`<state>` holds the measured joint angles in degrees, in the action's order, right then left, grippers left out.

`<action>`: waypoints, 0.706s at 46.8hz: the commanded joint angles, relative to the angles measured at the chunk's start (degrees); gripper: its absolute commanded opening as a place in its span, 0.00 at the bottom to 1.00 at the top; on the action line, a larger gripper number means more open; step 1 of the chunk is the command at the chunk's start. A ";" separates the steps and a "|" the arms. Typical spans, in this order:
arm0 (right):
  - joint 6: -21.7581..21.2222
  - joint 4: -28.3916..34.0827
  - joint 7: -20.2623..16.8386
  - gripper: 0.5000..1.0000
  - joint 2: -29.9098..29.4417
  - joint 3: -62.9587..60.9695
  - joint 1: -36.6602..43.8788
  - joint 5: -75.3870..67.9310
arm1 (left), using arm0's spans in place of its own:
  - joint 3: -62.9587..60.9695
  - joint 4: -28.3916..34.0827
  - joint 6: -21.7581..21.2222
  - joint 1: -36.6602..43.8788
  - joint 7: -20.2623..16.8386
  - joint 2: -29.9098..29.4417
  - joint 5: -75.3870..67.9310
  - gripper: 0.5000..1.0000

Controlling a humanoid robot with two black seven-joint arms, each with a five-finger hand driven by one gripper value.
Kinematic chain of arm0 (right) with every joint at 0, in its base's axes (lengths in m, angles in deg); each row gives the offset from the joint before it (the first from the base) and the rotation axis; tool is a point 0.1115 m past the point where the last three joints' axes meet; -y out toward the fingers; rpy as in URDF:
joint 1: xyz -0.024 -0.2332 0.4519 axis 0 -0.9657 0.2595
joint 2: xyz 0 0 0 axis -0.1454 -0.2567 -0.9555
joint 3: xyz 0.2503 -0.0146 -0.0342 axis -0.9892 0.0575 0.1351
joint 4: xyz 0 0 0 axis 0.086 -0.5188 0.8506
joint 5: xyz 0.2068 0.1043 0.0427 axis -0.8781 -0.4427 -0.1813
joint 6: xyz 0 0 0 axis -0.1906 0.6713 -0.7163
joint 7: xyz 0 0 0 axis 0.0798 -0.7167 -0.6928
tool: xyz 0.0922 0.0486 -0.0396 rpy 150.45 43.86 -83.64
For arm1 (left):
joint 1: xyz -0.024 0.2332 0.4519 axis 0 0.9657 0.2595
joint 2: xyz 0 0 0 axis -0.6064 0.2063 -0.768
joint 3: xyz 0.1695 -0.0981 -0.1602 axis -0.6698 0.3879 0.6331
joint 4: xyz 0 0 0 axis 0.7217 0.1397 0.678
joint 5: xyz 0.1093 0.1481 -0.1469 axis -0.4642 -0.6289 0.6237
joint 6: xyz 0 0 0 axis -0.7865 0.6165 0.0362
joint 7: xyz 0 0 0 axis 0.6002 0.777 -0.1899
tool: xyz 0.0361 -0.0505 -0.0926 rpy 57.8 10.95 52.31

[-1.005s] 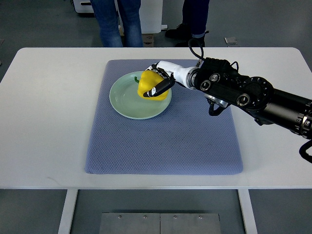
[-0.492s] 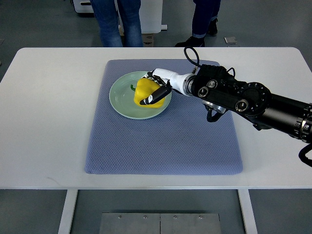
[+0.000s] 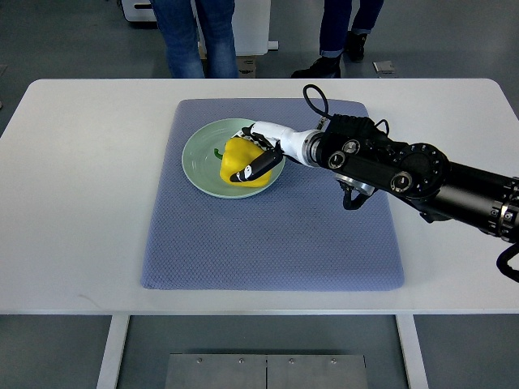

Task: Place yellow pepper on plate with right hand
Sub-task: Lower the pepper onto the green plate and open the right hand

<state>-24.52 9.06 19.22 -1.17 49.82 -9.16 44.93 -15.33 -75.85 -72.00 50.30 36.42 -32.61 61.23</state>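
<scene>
While right hand (image 3: 258,154) grips yellow pepper (image 3: 238,161), fingers wrapped around it, pepper sits over right half of green plate (image 3: 203,167) on blue mat (image 3: 268,243). Pepper lies just left of palm. Contact with plate unclear. Release likely next. Left arm unseen.

My right hand (image 3: 258,151) is wrapped around the yellow pepper (image 3: 239,162) — it's sitting on the green plate (image 3: 199,154), plate's on the blue mat (image 3: 276,235) — white table (image 3: 81,178) underneath.
</scene>
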 commanded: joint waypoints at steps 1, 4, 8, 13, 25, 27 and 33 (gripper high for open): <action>0.00 -0.08 0.02 0.35 0.00 0.00 -0.32 -0.08 | 0.00 0.00 0.00 0.00 0.00 0.00 0.00 1.00; 0.00 0.01 0.11 0.46 0.00 0.00 -0.32 -0.08 | 0.00 0.00 0.00 0.00 0.00 0.00 0.00 1.00; 0.00 -0.08 0.37 0.57 0.00 0.00 -0.32 -0.08 | 0.00 0.00 0.00 0.00 0.00 0.00 0.00 1.00; 0.00 -0.08 0.37 0.73 0.00 0.00 -0.32 -0.17 | 0.00 0.00 0.00 0.00 0.00 0.00 0.00 1.00; 0.00 -0.17 0.37 0.96 0.00 -0.09 -0.32 -0.26 | 0.00 0.00 0.00 0.00 0.00 0.00 0.00 1.00; 0.00 -0.16 0.37 0.97 0.00 -0.18 -0.24 -0.26 | 0.00 0.00 0.00 0.00 0.00 0.00 0.00 1.00; 0.00 -0.25 0.37 0.97 0.00 -0.36 -0.15 -0.34 | 0.00 0.00 0.00 0.08 0.00 0.00 0.00 1.00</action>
<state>-24.52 8.83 19.63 -1.18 49.54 -9.46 44.68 -15.33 -75.85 -72.00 50.32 36.42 -32.61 61.23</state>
